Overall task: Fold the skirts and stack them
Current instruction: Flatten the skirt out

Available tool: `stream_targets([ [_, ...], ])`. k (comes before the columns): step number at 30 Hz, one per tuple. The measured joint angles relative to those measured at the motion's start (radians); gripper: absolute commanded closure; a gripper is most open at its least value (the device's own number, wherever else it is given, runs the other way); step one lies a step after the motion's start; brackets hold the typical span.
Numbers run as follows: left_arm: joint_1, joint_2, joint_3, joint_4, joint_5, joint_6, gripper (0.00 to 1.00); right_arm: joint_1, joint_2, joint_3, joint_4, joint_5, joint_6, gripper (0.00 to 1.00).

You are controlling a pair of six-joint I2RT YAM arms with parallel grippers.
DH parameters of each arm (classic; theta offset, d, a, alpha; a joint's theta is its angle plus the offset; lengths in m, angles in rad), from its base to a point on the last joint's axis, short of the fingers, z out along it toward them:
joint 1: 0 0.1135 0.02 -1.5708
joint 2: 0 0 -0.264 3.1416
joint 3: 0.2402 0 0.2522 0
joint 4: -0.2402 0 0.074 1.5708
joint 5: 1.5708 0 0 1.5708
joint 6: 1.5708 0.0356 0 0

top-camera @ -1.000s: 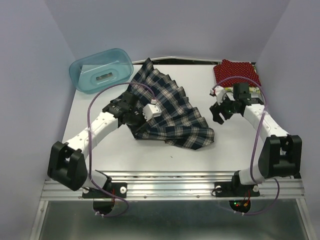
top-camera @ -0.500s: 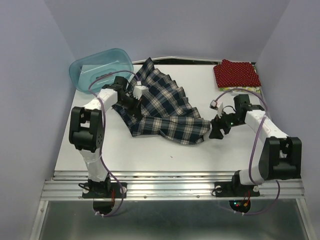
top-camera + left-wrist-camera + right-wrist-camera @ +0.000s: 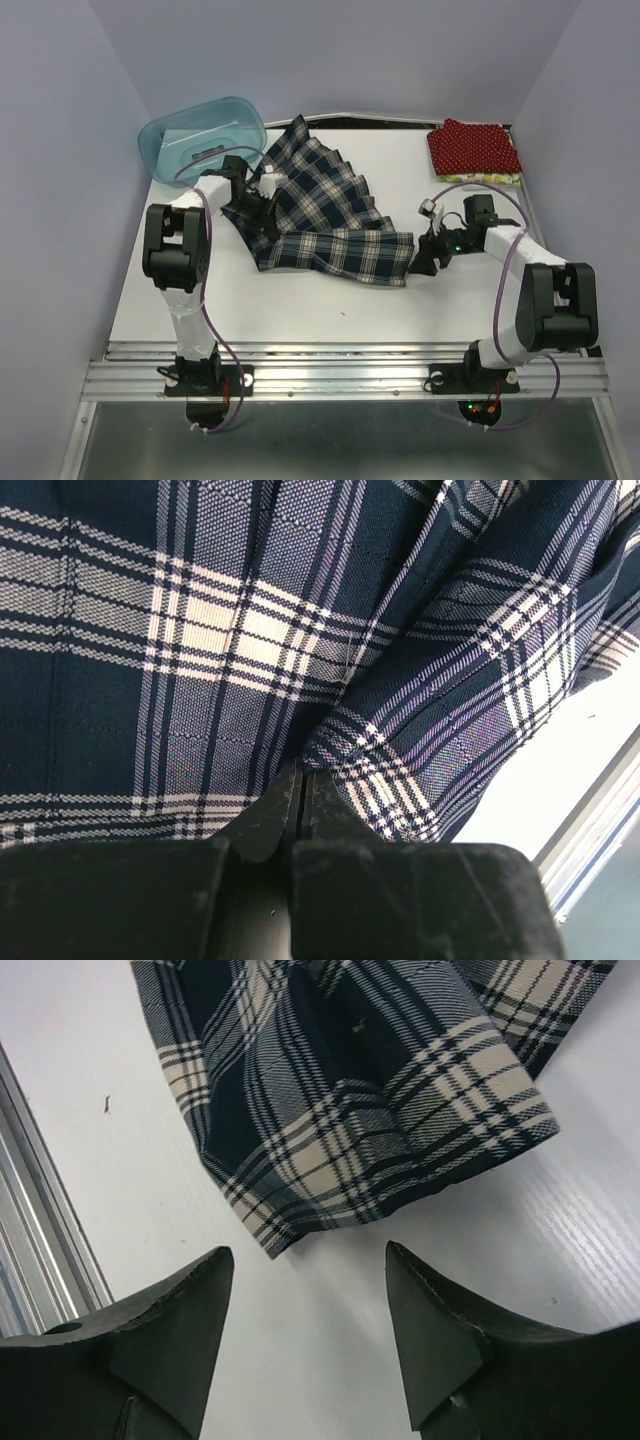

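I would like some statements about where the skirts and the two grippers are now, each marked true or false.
1. The right gripper is open and holds nothing. True.
2. The plaid skirt lies inside the teal tub. False: it is spread on the table, beside the tub.
3. The left gripper is shut on the plaid skirt. True.
4. The red skirt lies at the near left corner. False: it lies at the far right corner, on top of the yellowish skirt.
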Motion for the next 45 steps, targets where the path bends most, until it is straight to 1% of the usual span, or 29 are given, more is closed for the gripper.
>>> stream_targets([
  [3,0.0,-0.013,-0.003,-0.002,0.01,0.027,1.0,0.0,0.065,0.026,0.061,0.0,0.062,0.38],
  [5,0.0,-0.06,-0.029,-0.002,0.016,0.074,1.0,0.0,0.095,0.055,0.085,0.014,0.097,0.39],
  [7,-0.001,-0.16,-0.072,-0.016,0.019,0.141,1.0,-0.011,0.105,0.099,0.103,0.038,0.127,0.39],
  [10,-0.011,-0.384,-0.142,-0.071,0.023,0.271,1.0,-0.069,0.111,0.187,0.105,0.055,0.169,0.38],
  [12,-0.034,-0.517,-0.189,-0.101,0.019,0.364,0.96,-0.131,0.13,0.273,0.112,0.058,0.195,0.38],
  [13,-0.055,-0.581,-0.224,-0.118,0.013,0.415,0.93,-0.157,0.149,0.334,0.107,0.059,0.198,0.38],
  [15,-0.11,-0.683,-0.311,-0.15,-0.002,0.506,0.84,-0.187,0.182,0.442,0.111,0.057,0.213,0.38],
  [16,-0.16,-0.737,-0.378,-0.174,-0.03,0.555,0.73,-0.188,0.192,0.471,0.11,0.055,0.219,0.38],
  [19,-0.283,-0.829,-0.525,-0.185,-0.084,0.624,0.55,-0.145,0.225,0.564,0.1,0.058,0.227,0.38],
  [20,-0.313,-0.852,-0.562,-0.19,-0.103,0.639,0.44,-0.117,0.233,0.579,0.101,0.067,0.226,0.38],
  [23,-0.372,-0.943,-0.65,-0.211,-0.177,0.677,0.34,0.012,0.252,0.587,0.094,0.1,0.212,0.38],
  [25,-0.376,-0.993,-0.657,-0.209,-0.22,0.67,0.32,0.098,0.271,0.587,0.09,0.121,0.2,0.38],
  [27,-0.375,-1.035,-0.653,-0.178,-0.258,0.637,0.25,0.181,0.298,0.587,0.089,0.142,0.19,0.38],
  [28,-0.373,-1.05,-0.644,-0.159,-0.275,0.615,0.24,0.227,0.321,0.587,0.091,0.155,0.189,0.38],
  [30,-0.359,-1.049,-0.613,-0.116,-0.295,0.536,0.25,0.293,0.362,0.588,0.096,0.175,0.189,0.39],
  [33,-0.307,-0.975,-0.546,-0.056,-0.292,0.414,0.3,0.367,0.46,0.623,0.091,0.212,0.196,0.41],
  [34,-0.272,-0.934,-0.519,-0.034,-0.269,0.381,0.34,0.378,0.495,0.641,0.092,0.224,0.201,0.42],
  [35,-0.209,-0.877,-0.479,-0.009,-0.257,0.341,0.35,0.386,0.525,0.652,0.092,0.234,0.203,0.43],
  [38,-0.035,-0.674,-0.375,0.063,-0.226,0.227,0.37,0.392,0.586,0.663,0.089,0.28,0.211,0.46],
  [40,0.037,-0.56,-0.328,0.108,-0.233,0.163,0.39,0.392,0.615,0.663,0.076,0.319,0.211,0.46],
  [42,0.064,-0.486,-0.301,0.131,-0.254,0.121,0.4,0.392,0.617,0.655,0.074,0.348,0.203,0.47],
  [45,0.064,-0.386,-0.255,0.14,-0.268,0.089,0.44,0.393,0.575,0.591,0.078,0.397,0.172,0.47],
])
